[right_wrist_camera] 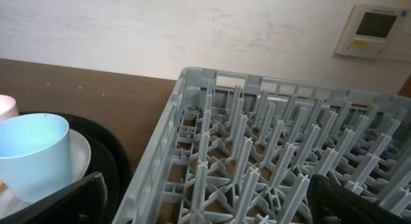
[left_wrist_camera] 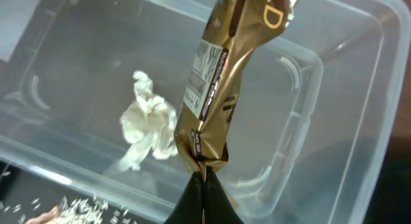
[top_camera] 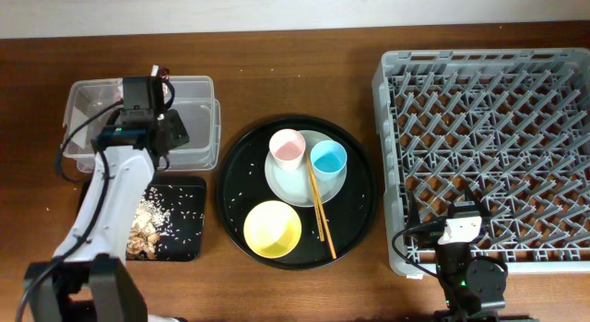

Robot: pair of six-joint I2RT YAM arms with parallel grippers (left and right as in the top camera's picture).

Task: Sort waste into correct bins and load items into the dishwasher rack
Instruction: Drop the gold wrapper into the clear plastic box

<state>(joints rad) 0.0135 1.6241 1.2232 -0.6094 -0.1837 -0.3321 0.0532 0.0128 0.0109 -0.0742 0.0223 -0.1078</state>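
Presently the left gripper [left_wrist_camera: 204,197], clenched on one crimped end of the small brown-gold snack wrapper [left_wrist_camera: 221,83], holds it over the clear rectangular plastic tub [left_wrist_camera: 359,89], upper left in the overhead view. Released near the rim, it could flutter outside. The right gripper [right_wrist_camera: 205,201] rests spread, empty.

left arm [top_camera: 106,197]: white links, black cables | right arm [top_camera: 459,232]: black, white block | left end effector [left_wrist_camera: 204,193]: black
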